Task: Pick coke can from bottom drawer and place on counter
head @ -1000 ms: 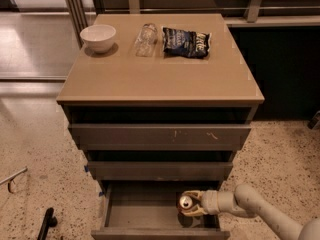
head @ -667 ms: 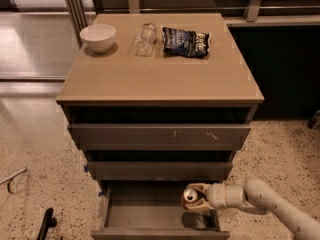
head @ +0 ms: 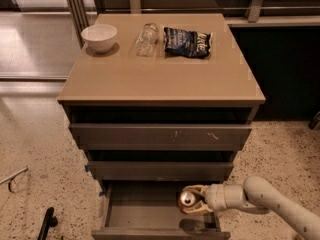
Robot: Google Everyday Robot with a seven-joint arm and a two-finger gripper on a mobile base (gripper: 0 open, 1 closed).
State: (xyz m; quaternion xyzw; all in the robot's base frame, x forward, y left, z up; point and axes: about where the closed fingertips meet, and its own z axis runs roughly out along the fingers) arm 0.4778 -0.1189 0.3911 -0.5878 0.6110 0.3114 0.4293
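Note:
The coke can (head: pixel 187 200) shows its silver top and red side, held in my gripper (head: pixel 194 202) above the right part of the open bottom drawer (head: pixel 145 216). The gripper's pale fingers are closed around the can, and its shadow falls on the drawer floor below. My arm (head: pixel 265 204) comes in from the lower right. The tan counter (head: pixel 160 74) is the top of the cabinet, above the three drawers.
On the counter's far side stand a white bowl (head: pixel 99 37), a clear plastic bottle (head: pixel 146 38) lying down, and a dark chip bag (head: pixel 188 41). The two upper drawers (head: pixel 160 134) are slightly open. A dark object (head: pixel 46 224) lies on the speckled floor at lower left.
The gripper has lifted the can up off the drawer floor and shifted slightly; the arm has risen with it.

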